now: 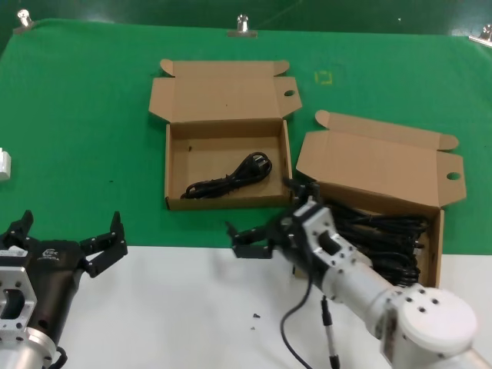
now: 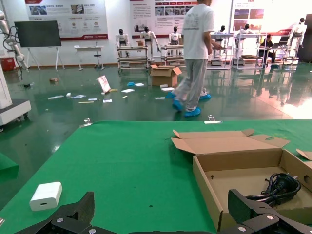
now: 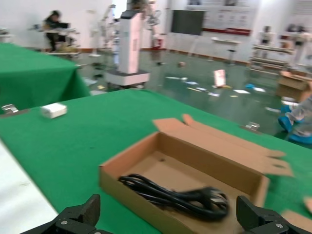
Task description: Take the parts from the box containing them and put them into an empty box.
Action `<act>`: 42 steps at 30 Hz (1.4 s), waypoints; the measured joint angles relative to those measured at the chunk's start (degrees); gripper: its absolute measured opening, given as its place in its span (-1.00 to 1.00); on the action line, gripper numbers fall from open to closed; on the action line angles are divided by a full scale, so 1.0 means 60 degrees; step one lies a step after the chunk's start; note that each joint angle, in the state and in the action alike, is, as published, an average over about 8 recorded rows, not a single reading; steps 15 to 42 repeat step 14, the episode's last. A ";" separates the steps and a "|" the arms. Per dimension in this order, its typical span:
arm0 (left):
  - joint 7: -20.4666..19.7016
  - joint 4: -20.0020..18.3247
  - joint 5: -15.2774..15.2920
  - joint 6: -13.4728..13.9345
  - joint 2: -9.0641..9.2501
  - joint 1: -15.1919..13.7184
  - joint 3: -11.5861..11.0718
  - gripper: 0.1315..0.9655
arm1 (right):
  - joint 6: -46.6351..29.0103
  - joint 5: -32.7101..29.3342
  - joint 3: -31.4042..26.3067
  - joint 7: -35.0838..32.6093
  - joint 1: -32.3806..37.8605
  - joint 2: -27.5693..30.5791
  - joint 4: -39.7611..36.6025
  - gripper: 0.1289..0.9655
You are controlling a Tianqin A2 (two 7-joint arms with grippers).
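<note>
Two brown cardboard boxes lie open on the green table. The box containing the parts (image 1: 377, 165) is on the right, with several black coiled cords (image 1: 384, 231) in it. The other box (image 1: 223, 96), at the centre, holds one black cord (image 1: 231, 178), which also shows in the right wrist view as cord (image 3: 185, 195) inside box (image 3: 131, 183). My right gripper (image 1: 261, 207) hangs open and holding nothing between the two boxes, by the centre box's front right corner; in its wrist view the gripper (image 3: 170, 224) faces that box. My left gripper (image 1: 71, 223) waits open at the near left.
A white adapter (image 1: 4, 165) lies at the table's left edge, seen as adapter (image 2: 46, 195) in the left wrist view. A white strip (image 1: 192, 307) runs along the table's front. Metal clips (image 1: 242, 24) hold the cloth at the back edge.
</note>
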 joint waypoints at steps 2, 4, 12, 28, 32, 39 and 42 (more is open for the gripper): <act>0.0000 0.0000 0.0000 0.0000 0.0000 0.0000 0.0000 1.00 | 0.0128 -0.0056 0.0298 0.0162 -0.0323 0.0077 0.0339 1.00; 0.0000 0.0000 0.0000 0.0000 0.0000 0.0000 0.0000 1.00 | 0.0253 -0.0110 0.0590 0.0321 -0.0639 0.0153 0.0671 1.00; 0.0000 0.0000 -0.0001 0.0000 0.0000 0.0000 0.0000 1.00 | 0.0728 -0.0317 0.1696 0.0922 -0.1840 0.0441 0.1934 1.00; 0.0000 0.0000 -0.0001 0.0000 0.0000 0.0000 0.0000 1.00 | 0.0790 -0.0344 0.1839 0.0999 -0.1996 0.0479 0.2099 1.00; 0.0000 0.0000 -0.0001 0.0000 0.0000 0.0000 0.0000 1.00 | 0.0790 -0.0344 0.1839 0.0999 -0.1996 0.0479 0.2099 1.00; 0.0000 0.0000 -0.0001 0.0000 0.0000 0.0000 0.0000 1.00 | 0.0790 -0.0344 0.1839 0.0999 -0.1996 0.0479 0.2099 1.00; 0.0000 0.0000 -0.0001 0.0000 0.0000 0.0000 0.0000 1.00 | 0.0790 -0.0344 0.1839 0.0999 -0.1996 0.0479 0.2099 1.00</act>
